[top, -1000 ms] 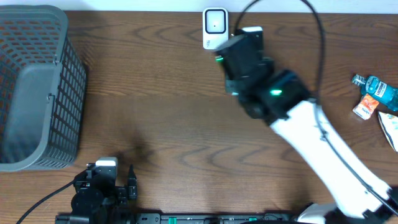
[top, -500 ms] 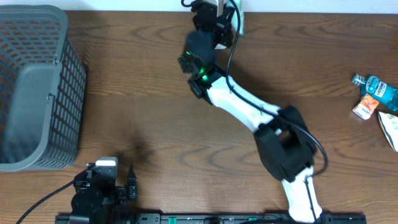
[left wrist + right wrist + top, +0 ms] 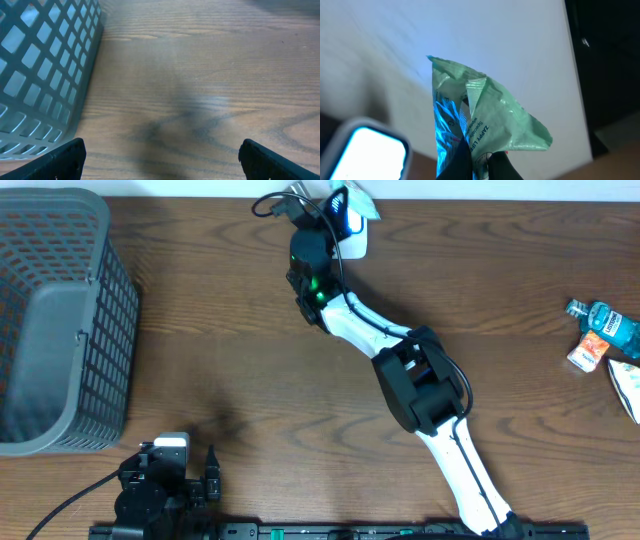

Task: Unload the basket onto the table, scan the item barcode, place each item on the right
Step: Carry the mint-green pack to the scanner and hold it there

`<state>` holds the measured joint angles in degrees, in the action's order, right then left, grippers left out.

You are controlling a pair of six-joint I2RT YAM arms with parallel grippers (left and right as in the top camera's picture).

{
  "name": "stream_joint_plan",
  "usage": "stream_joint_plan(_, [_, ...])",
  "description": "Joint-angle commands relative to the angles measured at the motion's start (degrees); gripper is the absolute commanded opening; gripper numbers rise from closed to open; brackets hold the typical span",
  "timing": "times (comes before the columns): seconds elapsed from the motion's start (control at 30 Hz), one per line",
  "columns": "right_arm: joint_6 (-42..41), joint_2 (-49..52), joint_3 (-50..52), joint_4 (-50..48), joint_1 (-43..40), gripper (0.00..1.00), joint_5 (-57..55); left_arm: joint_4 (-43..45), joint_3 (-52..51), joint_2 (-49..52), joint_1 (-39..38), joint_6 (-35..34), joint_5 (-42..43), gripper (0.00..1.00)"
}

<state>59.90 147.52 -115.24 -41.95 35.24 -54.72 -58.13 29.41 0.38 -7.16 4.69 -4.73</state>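
Green packet [image 3: 490,120] is at the far edge of the table [image 3: 250,360]. Near side: left gripper [image 3: 165,165] hovers over bare wood, fingers wide apart, grey basket [image 3: 40,75] just beside it. Further out I see the right arm [image 3: 420,380] stretched across. Far edge: right gripper [image 3: 480,162] clamped on the packet, right by the lit scanner [image 3: 367,150].

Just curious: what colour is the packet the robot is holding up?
The packet is pale mint green; clearest from the right wrist view.
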Motion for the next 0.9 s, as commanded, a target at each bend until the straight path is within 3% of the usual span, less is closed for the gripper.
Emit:
stream_joint_plan(0.0, [-1.22,2.80,-5.11,0.22,-1.05,0.01,5.81,-0.07,0.02,-0.04,0.13,-0.07,-0.46,0.98])
stream_joint_plan(0.63, [-10.97,4.76,-6.16,14.49,-2.43,0.01,11.82,-0.07,0.02,-0.04,0.13,-0.07,-0.46,0.98])
stream_joint_plan(0.87, [-2.40,4.11,-6.16,10.97,-3.19,0.01,6.71,-0.07,0.02,-0.04,0.13,-0.07,-0.46,0.98])
